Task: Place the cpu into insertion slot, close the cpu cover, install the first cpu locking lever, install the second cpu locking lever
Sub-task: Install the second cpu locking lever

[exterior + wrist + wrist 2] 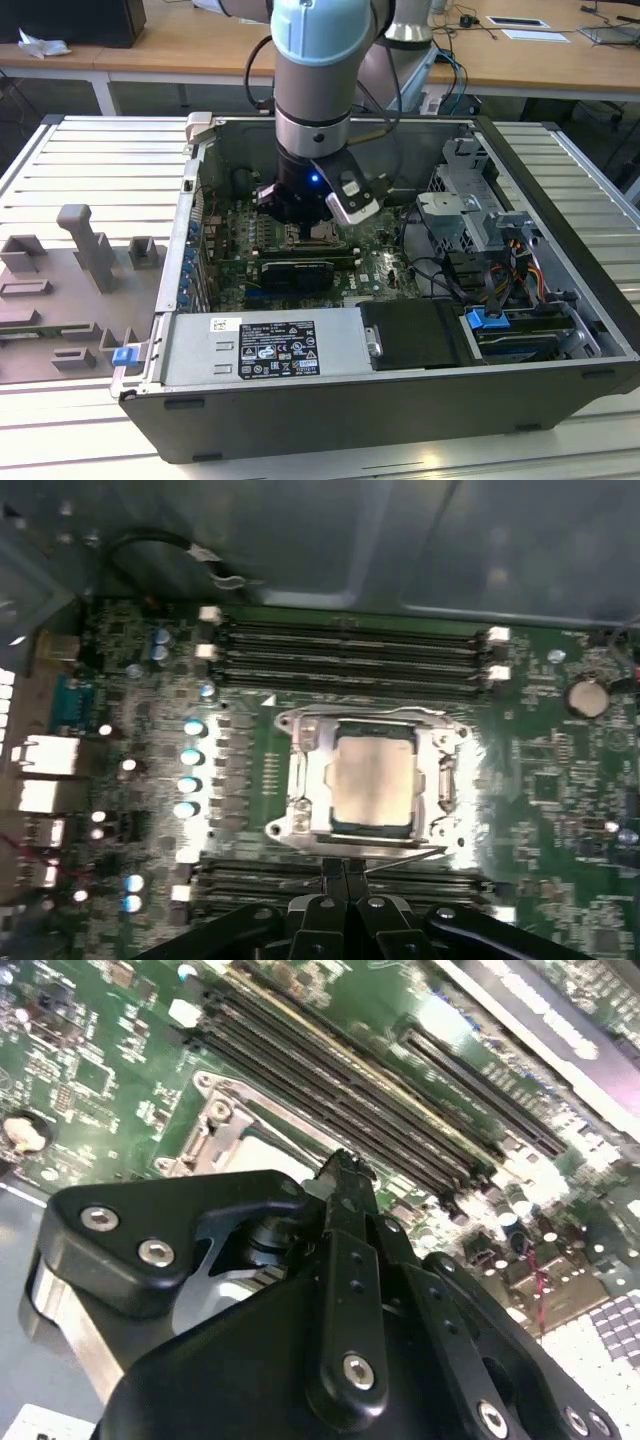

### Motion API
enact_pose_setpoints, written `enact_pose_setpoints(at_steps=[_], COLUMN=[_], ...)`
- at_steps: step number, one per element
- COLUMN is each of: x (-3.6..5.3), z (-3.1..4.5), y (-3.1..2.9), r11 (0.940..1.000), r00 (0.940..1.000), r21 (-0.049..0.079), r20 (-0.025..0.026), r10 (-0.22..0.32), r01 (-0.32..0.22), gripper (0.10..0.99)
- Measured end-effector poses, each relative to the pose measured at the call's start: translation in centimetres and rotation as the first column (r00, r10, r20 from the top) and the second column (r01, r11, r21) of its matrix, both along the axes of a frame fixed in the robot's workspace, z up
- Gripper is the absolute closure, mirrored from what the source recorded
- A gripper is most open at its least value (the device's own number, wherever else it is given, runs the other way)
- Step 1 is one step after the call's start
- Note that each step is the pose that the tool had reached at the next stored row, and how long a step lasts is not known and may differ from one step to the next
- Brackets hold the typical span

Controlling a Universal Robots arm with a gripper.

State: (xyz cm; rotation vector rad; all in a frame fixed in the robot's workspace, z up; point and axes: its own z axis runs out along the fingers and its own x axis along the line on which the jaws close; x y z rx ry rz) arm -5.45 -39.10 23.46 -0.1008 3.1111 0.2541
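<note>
Positioning over the socket, cpu seated.
The cpu point(372, 783) is seated, the cpu cover point(300, 780) lowered; the hand point(346, 872) is pinched narrow, empty; levers undetermined.

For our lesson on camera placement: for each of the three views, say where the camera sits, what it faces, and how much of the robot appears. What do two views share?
Exterior view: off the arm, above and outside the open computer case, looking down into it; the arm and its wrist show.
First wrist view: on the arm, looking down at the motherboard with the cpu under the cpu cover; the tool shows at one edge.
Second wrist view: on the arm, low and oblique across the board; the tool's black body shows.
Shared: both wrist views show the cpu cover and the memory slots.
</note>
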Motion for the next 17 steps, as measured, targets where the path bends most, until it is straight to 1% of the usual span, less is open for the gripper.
enact_pose_setpoints(at_steps=[1,3,5,6,8,11,13,14,15,17], x=[-0.05,-0.06,-0.23,-0.35,-0.69,-0.88,-0.97,-0.98,-0.99,-1.03], z=[-0.03,-0.04,-0.05,-0.06,-0.27,-0.74,-1.51,-2.04,-2.21,-2.38], y=[-0.29,-0.6,-0.95,-1.04,-1.26,-1.32,-1.32,-1.32,-1.34,-1.44], r11=[1.0,0.9998,0.9984,0.9979,0.9972,0.9968,0.9961,0.9959,0.9954,0.9938], r00=[1.0,1.0,1.0,1.0,1.0,1.0,1.0,1.0,1.0,1.0], r21=[0.005,0.018,0.056,0.065,0.075,0.08,0.088,0.091,0.096,0.111], r20=[0.0,0.0,0.0,0.0,0.0,0.0,0.0,0.0,-0.0001,0.0], r10=[0.0,0.0,0.0,0.0,0.0,0.0,0.0,0.0,0.0,0.0], r01=[0.0,0.0,0.0,0.0,0.0,0.0,0.0,0.0,0.0,0.0], gripper=[0.98,0.98,0.98,0.98,0.98,0.98,0.98,0.98,0.98,0.98])
